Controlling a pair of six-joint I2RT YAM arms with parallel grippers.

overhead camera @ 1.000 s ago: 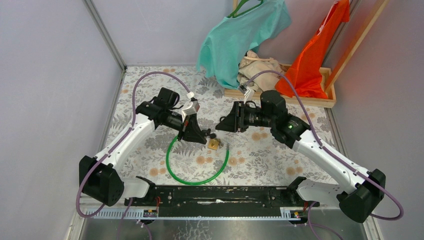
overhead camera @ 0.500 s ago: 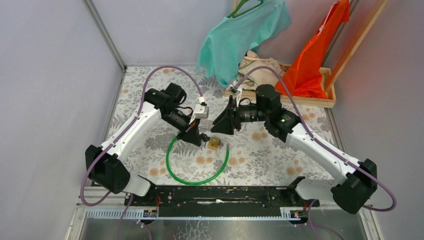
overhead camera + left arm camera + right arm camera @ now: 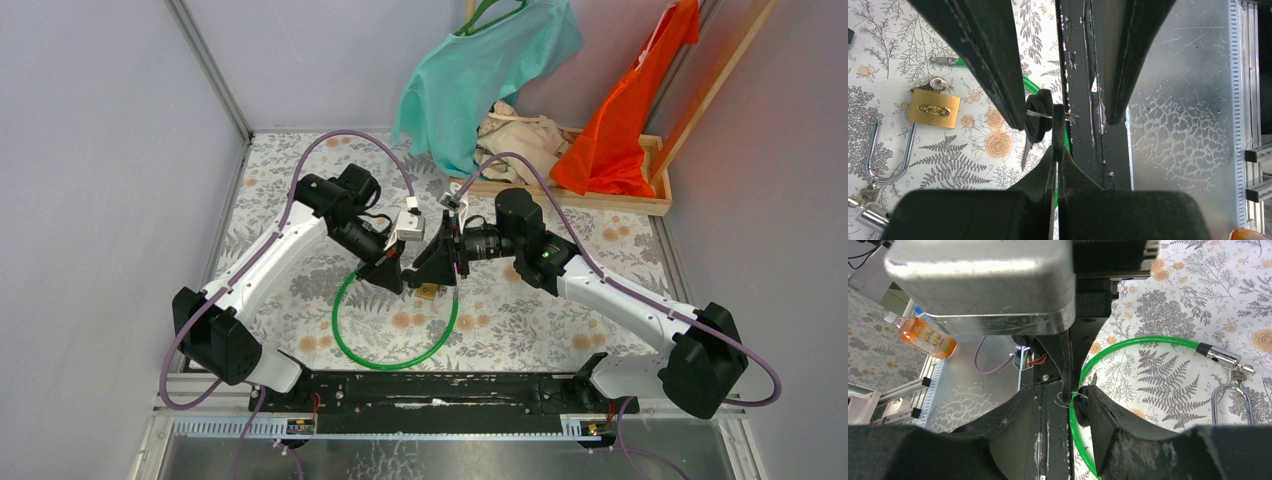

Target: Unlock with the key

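My left gripper [image 3: 1057, 150] [image 3: 396, 274] is shut on a black-headed key [image 3: 1058, 122], held edge-on above the floral table. From the same wire ring a second black-headed key [image 3: 1039, 122] hangs beside it, blade down. My right gripper [image 3: 1063, 390] [image 3: 436, 266] stands open around this bunch, one finger [image 3: 990, 60] on each side. The hanging key [image 3: 1083, 409] rests against its right finger [image 3: 1103, 422]. The brass padlock [image 3: 933, 108] [image 3: 428, 291] lies flat on the table below both grippers, touched by neither.
A green cable loop [image 3: 395, 345] [image 3: 1128, 342] lies under the grippers, its metal end [image 3: 1220, 355] beside a silver U-shaped shackle [image 3: 888, 155]. The black base rail [image 3: 440, 390] runs along the near edge. A wooden tray [image 3: 620, 200] with clothes stands at the back right.
The right gripper has swung left and come down around the key bunch. The left gripper has turned. The padlock has not moved.
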